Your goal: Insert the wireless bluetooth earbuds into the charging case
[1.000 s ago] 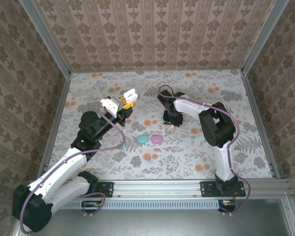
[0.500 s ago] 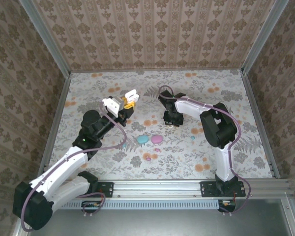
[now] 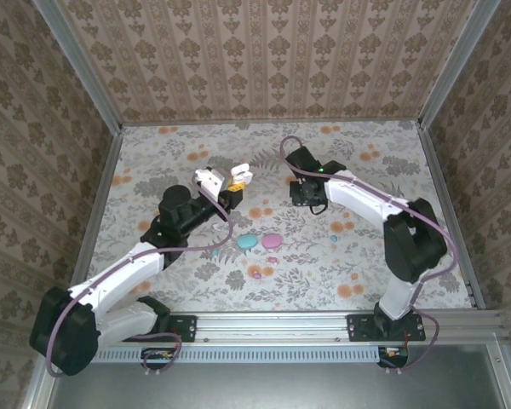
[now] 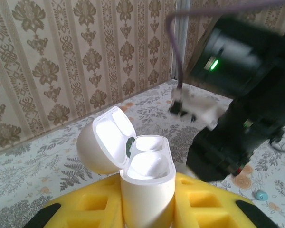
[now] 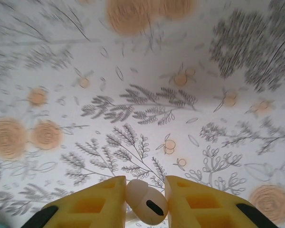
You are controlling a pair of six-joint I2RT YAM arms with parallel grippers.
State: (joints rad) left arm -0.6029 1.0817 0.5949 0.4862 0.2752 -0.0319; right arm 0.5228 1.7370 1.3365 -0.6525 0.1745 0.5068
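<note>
Earbud (image 5: pixel 146 203) seemingly pinched between right fingers (image 5: pixel 97 205).

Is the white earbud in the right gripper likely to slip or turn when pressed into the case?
The earbud looks glossy and rounded, so it may slip or swivel between the fingers of the right gripper. Tiny and apparently hard plastic, it is probably light and stiff, unlikely to bend.
</note>
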